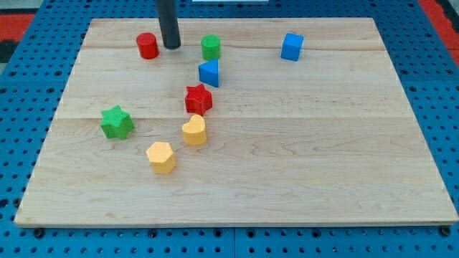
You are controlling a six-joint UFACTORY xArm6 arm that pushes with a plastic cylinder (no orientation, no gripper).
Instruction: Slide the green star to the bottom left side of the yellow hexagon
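Observation:
The green star (117,122) lies at the left of the wooden board, up and to the left of the yellow hexagon (161,157). A gap of bare wood separates the two. My tip (171,46) rests on the board near the view's top, between the red cylinder (148,46) and the green cylinder (211,47). It is far from the green star and touches no block.
A yellow heart-like block (194,131) sits up and right of the hexagon. A red star (199,99) lies above it, a blue triangular block (209,73) above that. A blue cube (292,46) stands at the top right. The board (323,165) lies on a blue pegboard.

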